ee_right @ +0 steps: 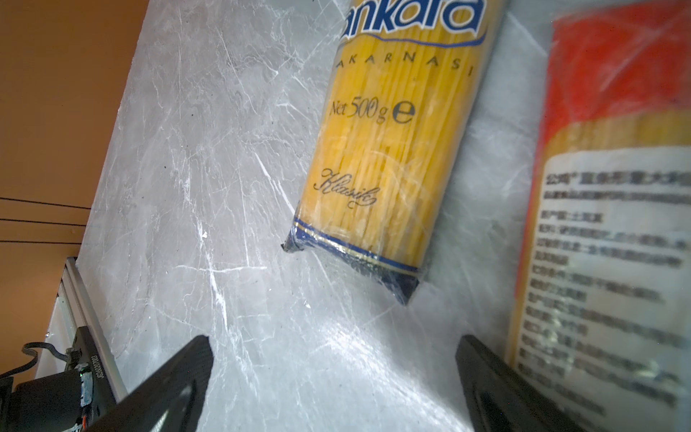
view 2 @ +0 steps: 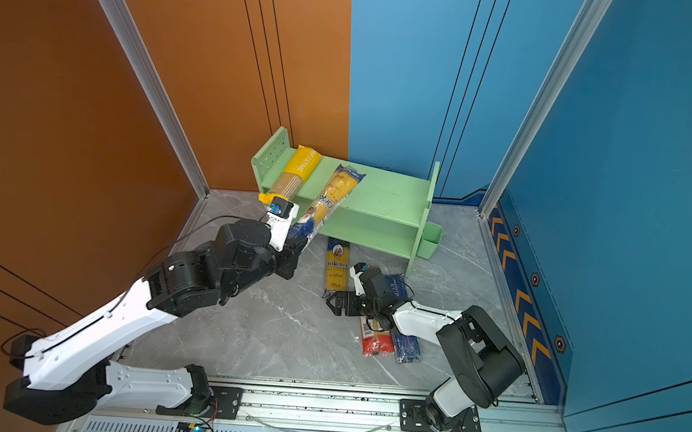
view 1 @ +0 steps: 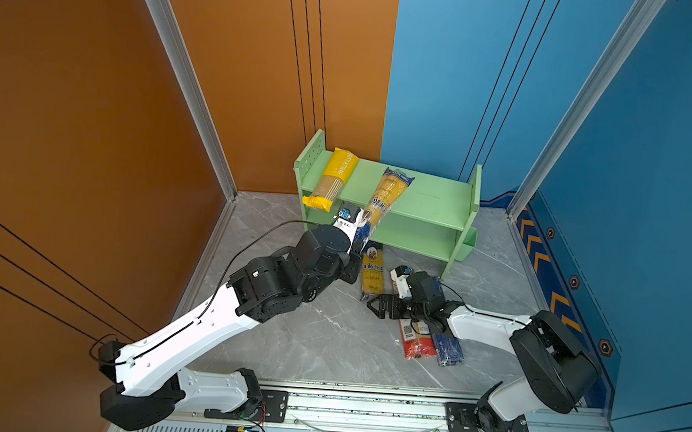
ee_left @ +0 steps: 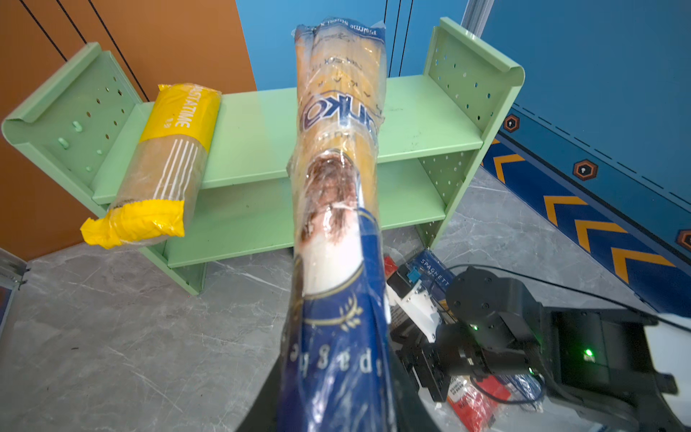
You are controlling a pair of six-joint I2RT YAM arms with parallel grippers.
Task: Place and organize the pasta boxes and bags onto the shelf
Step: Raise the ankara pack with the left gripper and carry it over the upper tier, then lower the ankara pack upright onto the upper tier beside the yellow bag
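My left gripper (view 1: 361, 237) is shut on the blue end of a blue-and-yellow ankara pack (view 1: 387, 195), whose far end reaches slanting over the top tier of the light green shelf (view 1: 433, 198). In the left wrist view this pack (ee_left: 336, 149) fills the middle. A yellow pack (view 1: 334, 178) lies on the top tier's left end, overhanging the front. A second ankara pack (view 1: 372, 273) lies on the table before the shelf. My right gripper (view 1: 377, 304) hovers open just off its near end (ee_right: 389, 149), nothing between the fingers. A red-ended pack (view 1: 414, 342) and a dark blue pack (view 1: 447, 351) lie under the right arm.
A small green bin (view 1: 468, 244) hangs on the shelf's right side. The lower tier (ee_left: 243, 220) holds nothing. Orange and blue walls close in behind and beside the shelf. The right arm's wrist (ee_left: 497, 329) sits well below the held pack.
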